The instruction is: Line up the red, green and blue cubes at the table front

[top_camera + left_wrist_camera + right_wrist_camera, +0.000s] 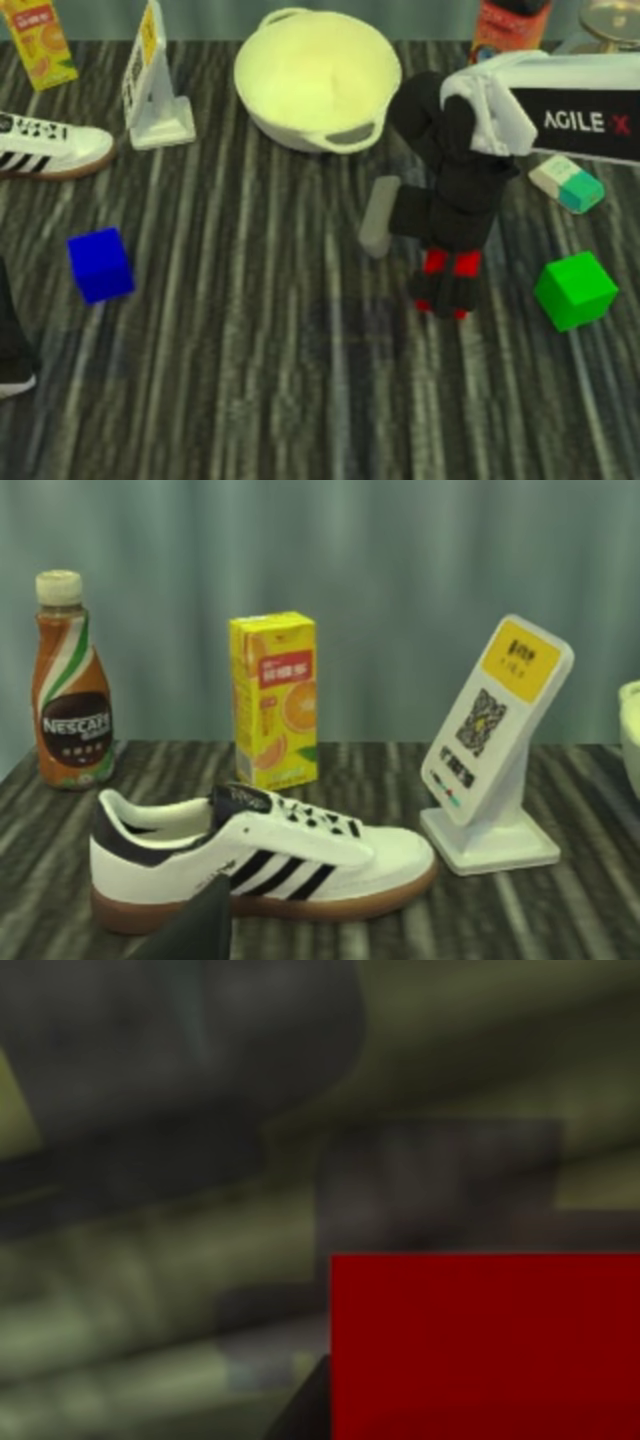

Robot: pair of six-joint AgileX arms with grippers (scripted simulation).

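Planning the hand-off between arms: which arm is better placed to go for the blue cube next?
Probably left. The blue cube lies on the table's left side, near the left arm at that edge. The right end effector is over at the red cube, right of centre, so it looks occupied and farther off.

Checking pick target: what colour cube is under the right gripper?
Red cube, clearest in the right wrist view.

Partly hidden red cube
The right claw (446, 285) covers most of the red cube (437, 263); right wrist view crops it.
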